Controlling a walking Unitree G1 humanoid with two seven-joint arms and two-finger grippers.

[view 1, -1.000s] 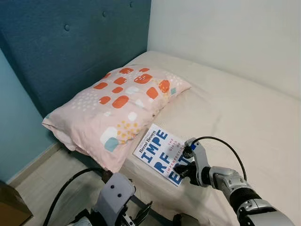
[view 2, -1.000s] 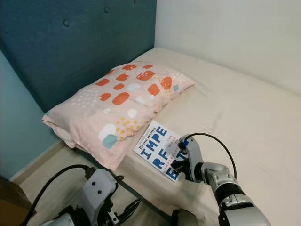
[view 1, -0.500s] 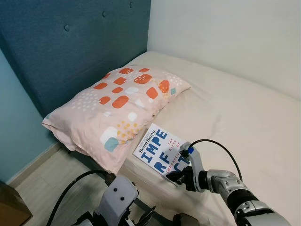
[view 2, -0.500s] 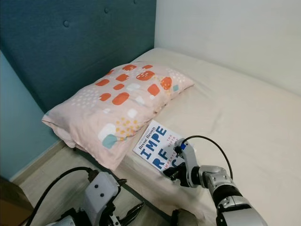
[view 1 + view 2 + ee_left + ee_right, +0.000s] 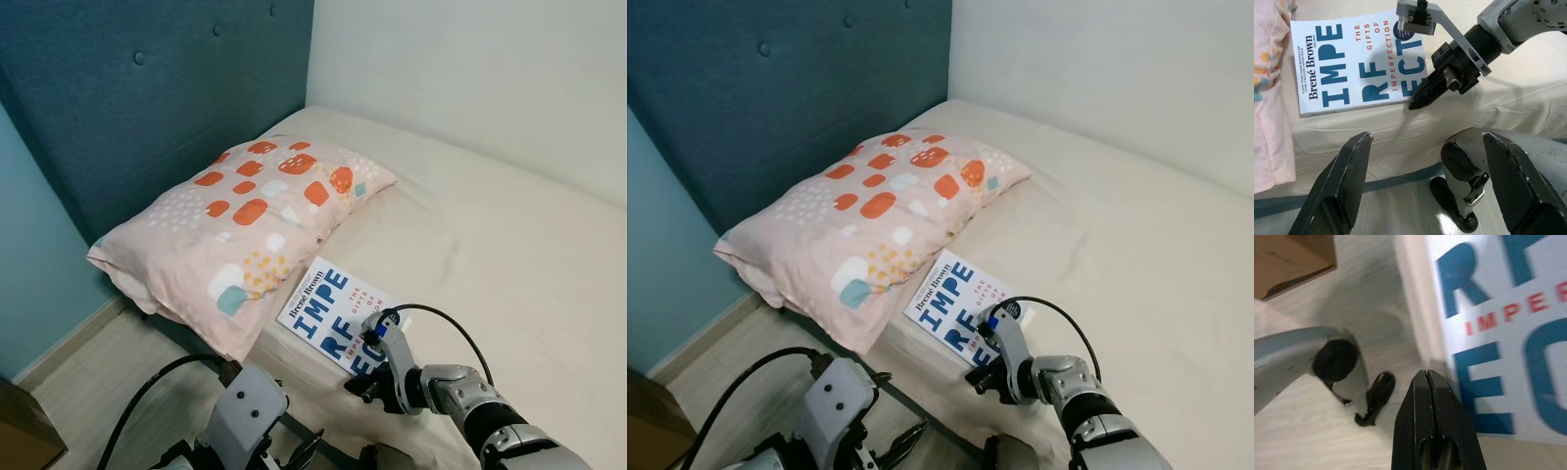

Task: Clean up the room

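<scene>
Left wrist view: my right gripper (image 5: 1418,100), fingers together, has slid down to the book (image 5: 1359,61)'s near edge on the bed (image 5: 509,235); next I'd lever it up. Left gripper (image 5: 1427,191) hangs spread.

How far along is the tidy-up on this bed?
Little looks done: the book lies flat on the bed beside the pillow. In hand: the right tool, fingers shut, sits at the book's near edge, not gripping it. Left tool hangs open below. Lifting and putting the book away remain.
</scene>
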